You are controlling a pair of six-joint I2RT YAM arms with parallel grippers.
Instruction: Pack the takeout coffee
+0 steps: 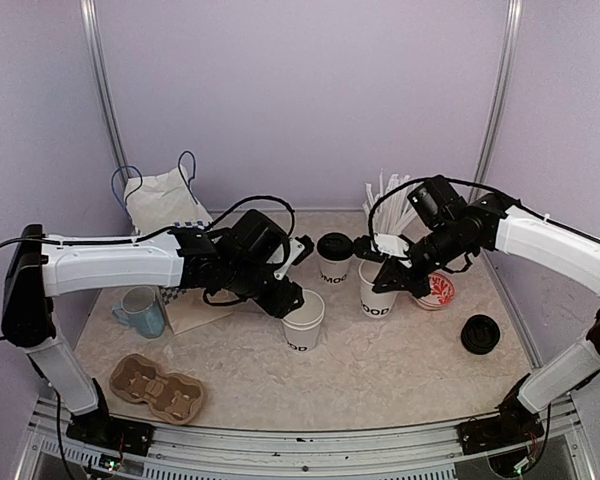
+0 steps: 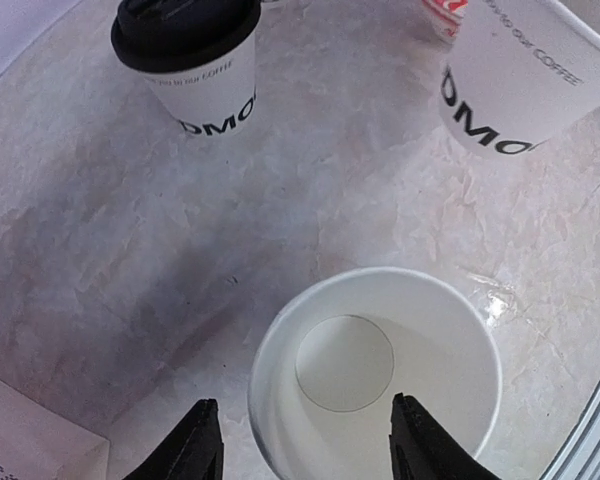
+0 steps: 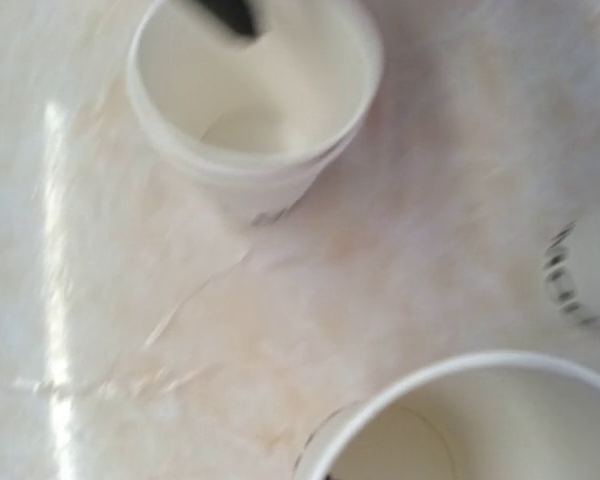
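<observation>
Observing left pincer (image 1: 292,300) parted above an open-topped white paper cup (image 1: 303,322) with black "MOOD" lettering, upright near the middle of the marbled beige worktop (image 1: 380,390). From the left wrist view, see one finger (image 2: 195,445) outside the cup's near wall and the other over its mouth; cannot tell contact. Find right pincer (image 1: 384,272) closed, hanging over a second open white paper cup (image 1: 376,298); cannot tell whether anything is pinched. Note a third white cup (image 1: 334,258) with round black plastic lid just behind, between the two open ones. Note a loose black lid (image 1: 480,333) well to the right and a brown pulp cup carrier (image 1: 158,388) at front left.
</observation>
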